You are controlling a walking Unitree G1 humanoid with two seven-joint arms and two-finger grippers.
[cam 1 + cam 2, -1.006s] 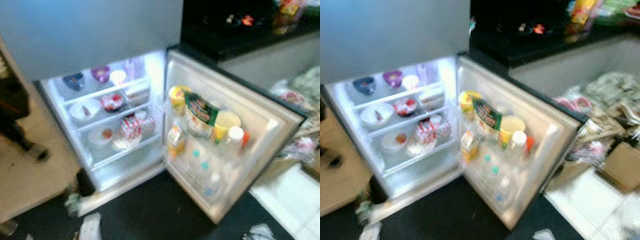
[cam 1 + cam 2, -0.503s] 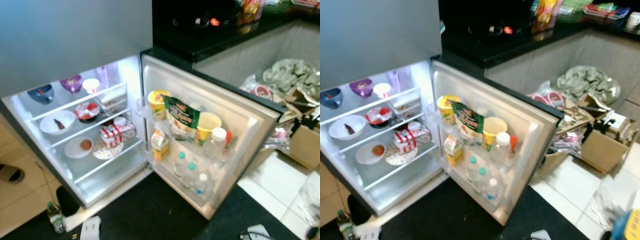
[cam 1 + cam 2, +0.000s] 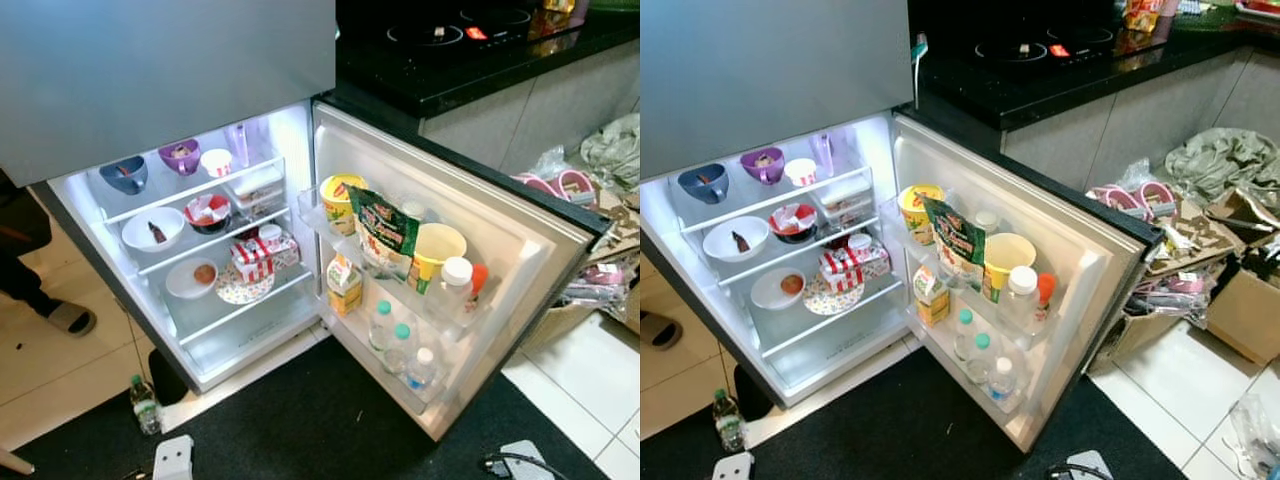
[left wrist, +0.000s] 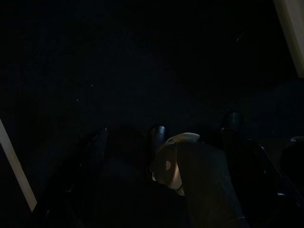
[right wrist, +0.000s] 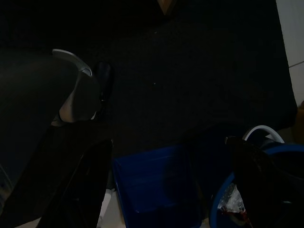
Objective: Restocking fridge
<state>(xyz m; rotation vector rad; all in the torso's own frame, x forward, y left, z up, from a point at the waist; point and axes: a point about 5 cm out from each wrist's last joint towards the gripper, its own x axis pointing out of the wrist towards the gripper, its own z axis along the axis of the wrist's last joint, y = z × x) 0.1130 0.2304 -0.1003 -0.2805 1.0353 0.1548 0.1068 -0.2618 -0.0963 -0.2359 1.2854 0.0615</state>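
Fridge, door open, shelves stocked

Both arms hang idle, left gripper and right gripper open.

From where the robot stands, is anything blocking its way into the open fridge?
Nothing visible does. The fridge door is swung wide open, and the black mat runs up to the lit shelves. A small bottle stands off toward the robot's left.
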